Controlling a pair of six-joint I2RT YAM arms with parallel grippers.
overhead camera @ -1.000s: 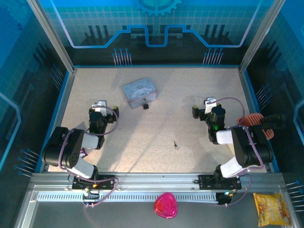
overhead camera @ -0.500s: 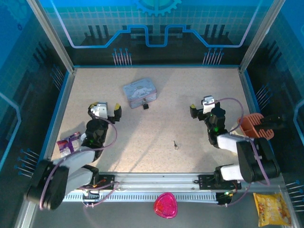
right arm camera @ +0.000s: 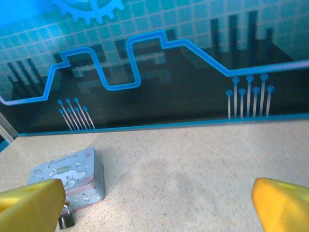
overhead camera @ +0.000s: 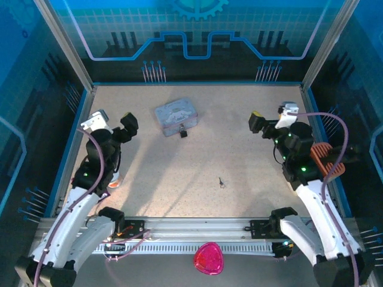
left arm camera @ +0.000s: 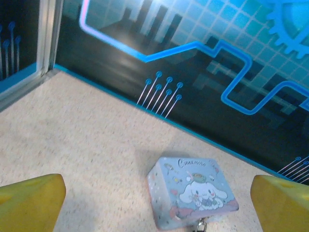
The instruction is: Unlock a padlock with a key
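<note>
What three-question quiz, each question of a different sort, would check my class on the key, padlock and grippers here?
1. True or false: the key is inserted in the padlock.
2. Where is the padlock? A) at the side of the tin nearest the arms B) on the tin's lid C) touching the key
3. Fill in: the left gripper and right gripper both have jaws ____.
Key: 1 false, the key lies apart on the table; 2 A; 3 open.

Tin lid [left arm camera: 193,193]: prob. "Cinnamoroll"
</note>
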